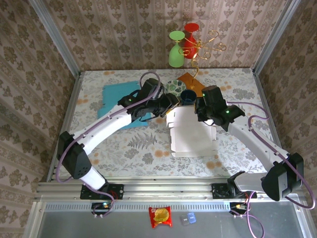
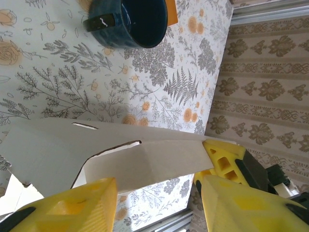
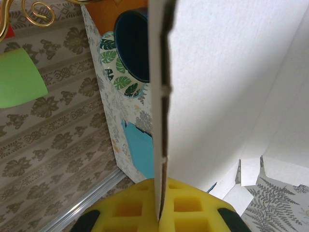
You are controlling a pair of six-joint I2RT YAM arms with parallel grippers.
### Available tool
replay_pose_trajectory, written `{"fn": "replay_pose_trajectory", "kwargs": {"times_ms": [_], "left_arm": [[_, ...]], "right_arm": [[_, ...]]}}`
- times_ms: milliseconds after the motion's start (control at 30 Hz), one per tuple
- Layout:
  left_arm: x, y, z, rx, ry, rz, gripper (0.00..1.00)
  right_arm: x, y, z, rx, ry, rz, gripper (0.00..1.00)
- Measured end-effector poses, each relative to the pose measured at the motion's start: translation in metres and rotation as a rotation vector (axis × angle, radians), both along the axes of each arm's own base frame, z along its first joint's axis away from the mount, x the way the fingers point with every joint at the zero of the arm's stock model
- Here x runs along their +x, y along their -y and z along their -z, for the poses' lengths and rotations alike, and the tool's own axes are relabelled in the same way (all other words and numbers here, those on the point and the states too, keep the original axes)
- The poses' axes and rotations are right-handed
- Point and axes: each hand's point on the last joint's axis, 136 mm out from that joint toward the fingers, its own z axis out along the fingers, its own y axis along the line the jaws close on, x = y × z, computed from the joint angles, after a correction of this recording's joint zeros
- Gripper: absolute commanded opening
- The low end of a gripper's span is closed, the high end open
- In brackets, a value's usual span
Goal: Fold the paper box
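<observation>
Paper box point(image 1: 190, 139) | right jaws clamp its wall | left jaws wide around flap

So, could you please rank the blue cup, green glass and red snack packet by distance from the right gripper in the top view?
1. blue cup: just behind-left of the right gripper, which grips the paper box.
2. green glass: at the back wall.
3. red snack packet: far off on the near side.

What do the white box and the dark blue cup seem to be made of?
The paper box looks like thin white cardboard with a matte face; its cut edge shows a brownish, layered core. The dark blue cup seems to be glazed ceramic, since its wall looks thick and glossy, though plastic cannot be excluded.
</observation>
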Motion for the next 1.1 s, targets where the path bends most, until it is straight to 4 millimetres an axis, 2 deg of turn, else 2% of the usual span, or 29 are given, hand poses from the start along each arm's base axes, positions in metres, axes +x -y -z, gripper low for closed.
{"fn": "replay_pose_trajectory", "kwargs": {"times_ms": [100,233,500,533,567,667,733,800,933,1000,1100], "left_arm": [[0.001,0.006,0.009,0.01,-0.016,0.011,0.47],[-0.001,0.014,0.02,0.015,-0.039,0.022,0.36],[0.001,0.017,0.018,0.001,-0.029,0.021,0.24],[0.001,0.018,0.017,0.0,-0.025,0.022,0.24],[0.001,0.018,0.017,-0.001,-0.024,0.022,0.29],[0.0,0.013,0.019,0.0,-0.02,0.021,0.5],[0.0,0.005,0.017,-0.004,-0.014,0.011,0.53],[-0.001,-0.009,0.013,-0.009,-0.006,-0.008,0.52],[0.0,-0.054,0.006,-0.026,0.029,-0.072,0.42],[-0.001,-0.078,0.013,-0.027,0.043,-0.106,0.37],[-0.002,-0.101,0.043,0.001,0.023,-0.136,0.37]], "right_arm": [[0.0,0.0,0.0,-0.001,-0.001,-0.001,0.0],[-0.001,0.0,0.003,-0.003,-0.006,-0.001,0.0],[-0.003,0.0,0.007,-0.003,-0.014,-0.002,0.0],[-0.003,-0.001,0.008,-0.003,-0.015,-0.002,0.0],[-0.003,-0.001,0.009,-0.003,-0.014,-0.002,0.0],[-0.004,0.0,0.011,0.001,-0.012,0.0,0.0],[-0.007,0.001,0.014,0.002,-0.016,-0.001,0.0],[-0.008,0.001,0.018,0.013,-0.018,0.004,0.0],[-0.009,0.003,0.025,0.035,-0.036,0.015,0.0],[-0.008,0.005,0.025,0.052,-0.039,0.027,0.0],[-0.006,0.008,0.024,0.072,-0.043,0.038,0.0]]}}
